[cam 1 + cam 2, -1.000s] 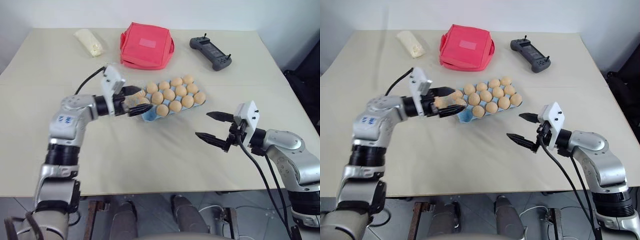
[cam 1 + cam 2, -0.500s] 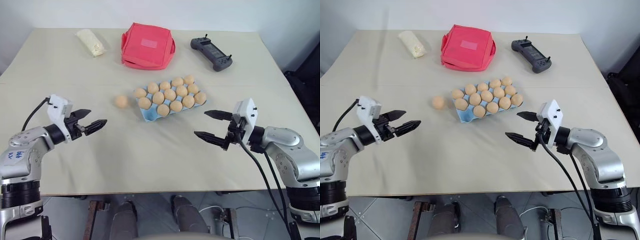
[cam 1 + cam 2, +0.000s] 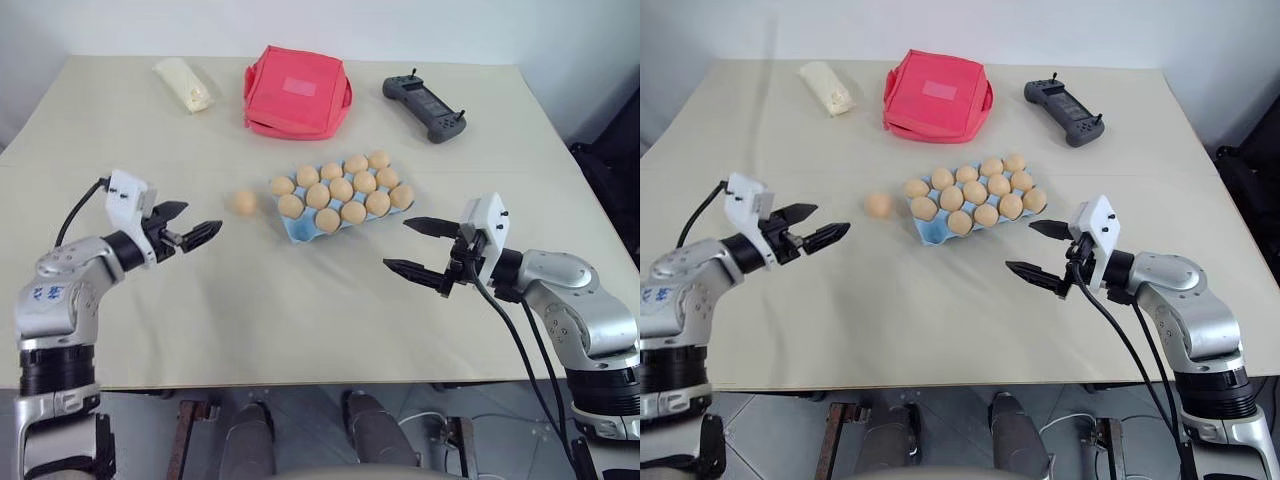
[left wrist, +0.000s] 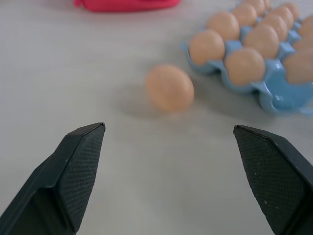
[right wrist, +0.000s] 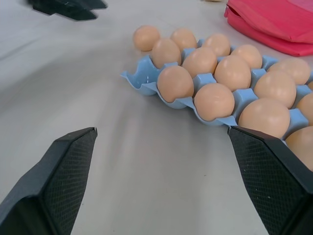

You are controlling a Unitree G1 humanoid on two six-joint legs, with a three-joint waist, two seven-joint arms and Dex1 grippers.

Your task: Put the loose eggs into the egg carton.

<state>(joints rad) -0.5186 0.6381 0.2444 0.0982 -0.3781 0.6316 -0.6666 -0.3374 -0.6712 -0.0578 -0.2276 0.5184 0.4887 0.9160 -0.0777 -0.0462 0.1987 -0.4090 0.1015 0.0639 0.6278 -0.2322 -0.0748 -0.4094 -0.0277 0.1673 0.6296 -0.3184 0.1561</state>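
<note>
- Loose egg: one smooth, matte, tan-orange oval, lying on the table just beside the carton's left end, apart from it.
- Egg carton: light blue moulded tray, lidless, with scalloped rim and round cups in rows, sitting near the table's middle; every visible cup but the near-left one is holding an egg of the same tan-orange finish. The near-left corner is showing bare blue moulding.
- Left gripper: two black tapered fingers with cross-hatched pads, standing spread and empty, pointing toward the loose egg from its left, well short of it.
- Right gripper: matching black textured fingers, standing wide apart and grasping nothing, hovering near the carton's right end.
- Table: flat, pale beige, matte surface, carrying everything listed.
- Red bag: soft fabric, squarish with rounded corners, bearing a paler rectangular patch on top; any writing there is too small to read. It is lying beyond the carton.
- Handheld controller: dark grey plastic, elongated, with short antennas, lying to the bag's right.
- Pale wrapped bundle: cream, crinkled, oblong, lying to the bag's left.
</note>
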